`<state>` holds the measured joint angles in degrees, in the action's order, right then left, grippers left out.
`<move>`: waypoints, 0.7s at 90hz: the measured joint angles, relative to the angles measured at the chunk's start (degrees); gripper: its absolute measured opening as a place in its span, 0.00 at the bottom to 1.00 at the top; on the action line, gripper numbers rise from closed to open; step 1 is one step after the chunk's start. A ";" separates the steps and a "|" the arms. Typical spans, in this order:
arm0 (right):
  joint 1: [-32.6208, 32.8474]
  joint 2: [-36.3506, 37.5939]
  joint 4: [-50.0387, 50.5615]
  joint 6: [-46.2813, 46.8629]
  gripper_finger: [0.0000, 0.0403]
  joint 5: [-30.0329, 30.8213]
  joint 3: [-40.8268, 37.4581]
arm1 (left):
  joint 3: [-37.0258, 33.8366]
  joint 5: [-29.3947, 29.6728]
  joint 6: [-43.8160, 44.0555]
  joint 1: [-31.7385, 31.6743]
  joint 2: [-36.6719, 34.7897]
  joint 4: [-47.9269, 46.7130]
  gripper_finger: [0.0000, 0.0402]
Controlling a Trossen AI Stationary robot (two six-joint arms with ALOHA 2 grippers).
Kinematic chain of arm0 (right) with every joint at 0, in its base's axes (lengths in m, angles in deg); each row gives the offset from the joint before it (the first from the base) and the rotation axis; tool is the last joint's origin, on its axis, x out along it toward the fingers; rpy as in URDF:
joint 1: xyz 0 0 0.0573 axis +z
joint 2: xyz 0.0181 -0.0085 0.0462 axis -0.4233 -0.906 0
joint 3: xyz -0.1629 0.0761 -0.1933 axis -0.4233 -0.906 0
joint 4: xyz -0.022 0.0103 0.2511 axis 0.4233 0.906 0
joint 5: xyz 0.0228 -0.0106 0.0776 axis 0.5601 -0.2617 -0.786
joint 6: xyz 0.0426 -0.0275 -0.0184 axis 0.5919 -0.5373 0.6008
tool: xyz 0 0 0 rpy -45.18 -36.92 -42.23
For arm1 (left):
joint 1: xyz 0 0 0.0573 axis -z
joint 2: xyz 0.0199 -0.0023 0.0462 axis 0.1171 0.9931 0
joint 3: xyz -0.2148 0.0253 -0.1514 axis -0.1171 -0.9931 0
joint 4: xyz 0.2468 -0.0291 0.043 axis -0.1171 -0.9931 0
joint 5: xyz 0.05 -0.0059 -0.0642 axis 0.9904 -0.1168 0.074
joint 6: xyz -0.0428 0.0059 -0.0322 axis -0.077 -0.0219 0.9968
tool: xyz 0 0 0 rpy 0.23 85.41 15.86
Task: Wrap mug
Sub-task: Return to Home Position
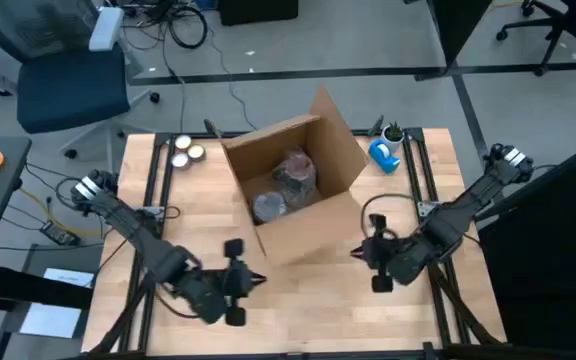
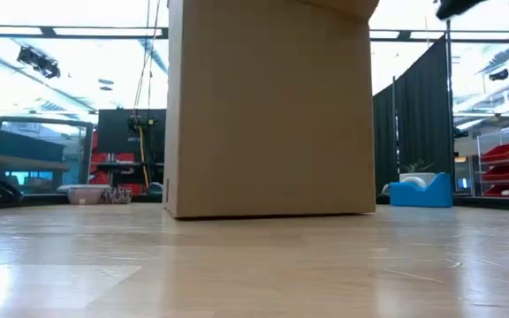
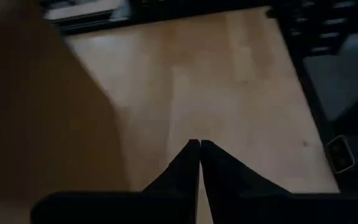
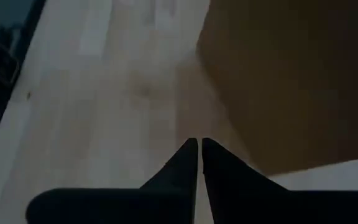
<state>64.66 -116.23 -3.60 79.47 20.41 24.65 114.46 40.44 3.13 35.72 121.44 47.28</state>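
Note:
An open cardboard box [image 1: 293, 185] stands at the table's middle. Inside it lie two bundles in clear bubble wrap [image 1: 296, 172] [image 1: 268, 207]. No bare mug shows, and I cannot tell whether one is inside the wrap. My left gripper [image 1: 258, 278] hovers shut near the table's front edge, just left of the box's near corner; the left wrist view shows its fingertips [image 3: 199, 144] closed over bare wood. My right gripper [image 1: 356, 252] hovers shut at the box's near right side, its fingertips [image 4: 199, 143] closed, with the box wall [image 4: 291, 81] beside them.
A blue tape dispenser [image 1: 385, 153] and a small plant [image 1: 395, 132] stand at the far right, and the dispenser shows again in the low view [image 2: 421, 190]. Small round tubs stand at the far left. The box [image 2: 268, 106] blocks the low view.

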 joint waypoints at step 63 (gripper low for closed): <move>-4.92 36.76 -35.74 -10.03 0.00 -11.85 -36.22 | -29.45 12.06 6.54 5.25 -24.03 19.19 0.00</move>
<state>59.74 -79.48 -39.34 69.44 8.55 -11.57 85.01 52.50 9.68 40.97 97.40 66.47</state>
